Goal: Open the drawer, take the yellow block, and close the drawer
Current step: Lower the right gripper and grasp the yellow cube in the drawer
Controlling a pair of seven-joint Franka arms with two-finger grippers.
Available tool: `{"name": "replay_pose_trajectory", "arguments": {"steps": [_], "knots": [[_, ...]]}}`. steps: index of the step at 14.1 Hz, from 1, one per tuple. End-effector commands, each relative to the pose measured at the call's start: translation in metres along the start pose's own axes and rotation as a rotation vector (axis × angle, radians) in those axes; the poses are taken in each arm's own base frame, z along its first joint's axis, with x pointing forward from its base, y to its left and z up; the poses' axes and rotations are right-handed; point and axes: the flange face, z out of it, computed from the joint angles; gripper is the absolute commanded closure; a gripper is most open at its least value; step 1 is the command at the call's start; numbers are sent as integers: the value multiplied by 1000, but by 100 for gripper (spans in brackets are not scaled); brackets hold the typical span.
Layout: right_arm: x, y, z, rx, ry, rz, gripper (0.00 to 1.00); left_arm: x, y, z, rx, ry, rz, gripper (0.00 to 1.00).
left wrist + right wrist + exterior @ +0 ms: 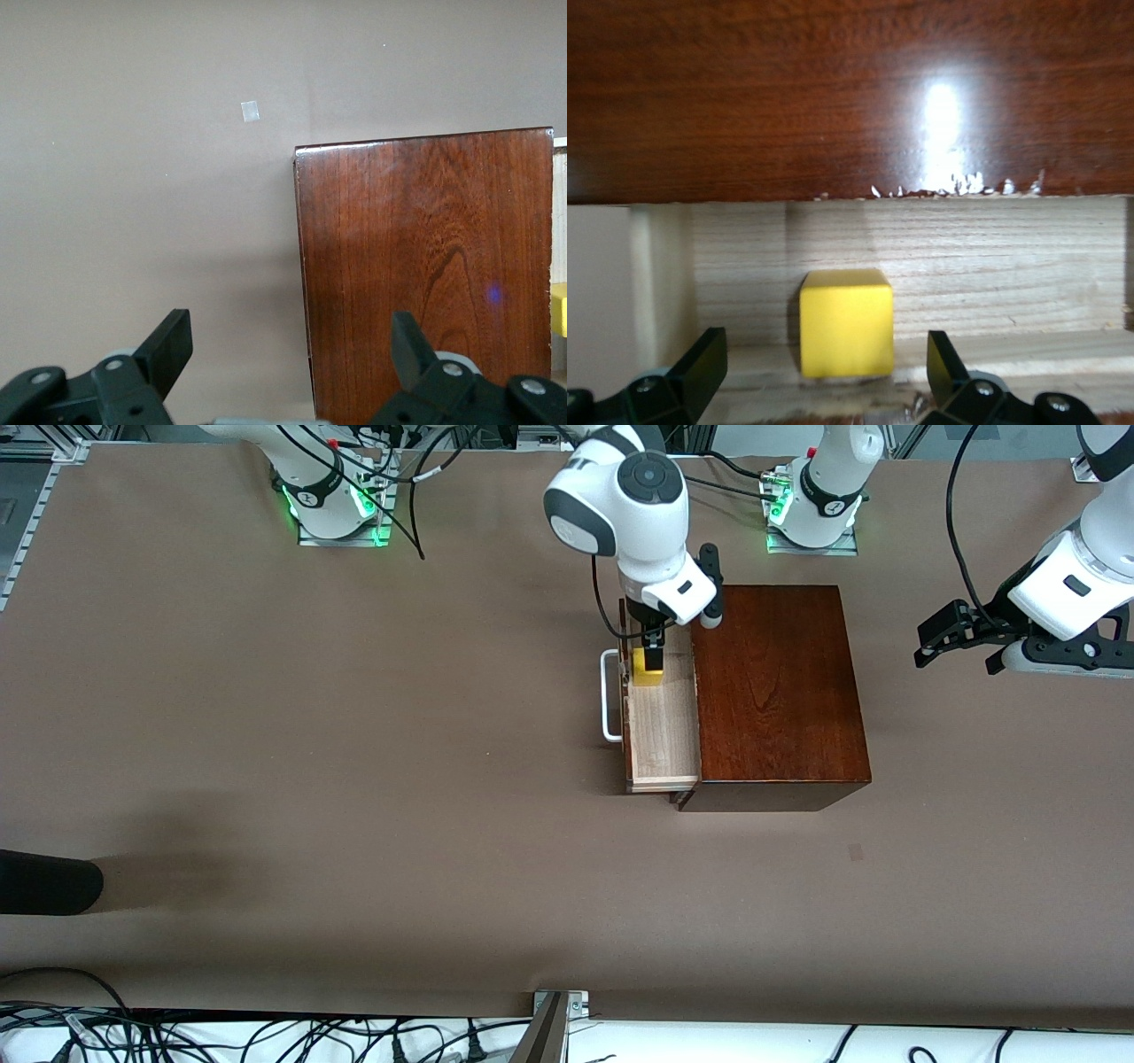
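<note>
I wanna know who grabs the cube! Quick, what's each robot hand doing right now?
Left end effector: open, holding nothing, waiting beside the mahogany box.
Right end effector: open, above the drawer, coming down over the yellow block, not gripping yet.

White arms (651,509) with dark grey joint caps, black grippers (651,657) with silver screws, black cables, green-lit bases (337,509).
</note>
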Motion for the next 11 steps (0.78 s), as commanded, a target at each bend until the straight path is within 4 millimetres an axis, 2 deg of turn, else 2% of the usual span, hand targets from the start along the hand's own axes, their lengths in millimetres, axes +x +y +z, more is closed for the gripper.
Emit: {"name": "replay_pose_trajectory", "arguments": {"steps": [1,7,8,10,11], "knots": [[4,3,14,-22,-10,-24,0,2,0,-5,-10,-7,8,0],[3,1,42,-25,-26,-34,0,3,2,-4,-8,-7,11,0],[3,2,44,-42,-28,-43,13,3,3,-4,-8,-7,13,0],[3,5,43,-54,-29,-51,57,3,4,-4,-8,-7,14,0],[2,8,41,-57,-25,-49,93,3,5,-4,-7,-7,16,0]]}}
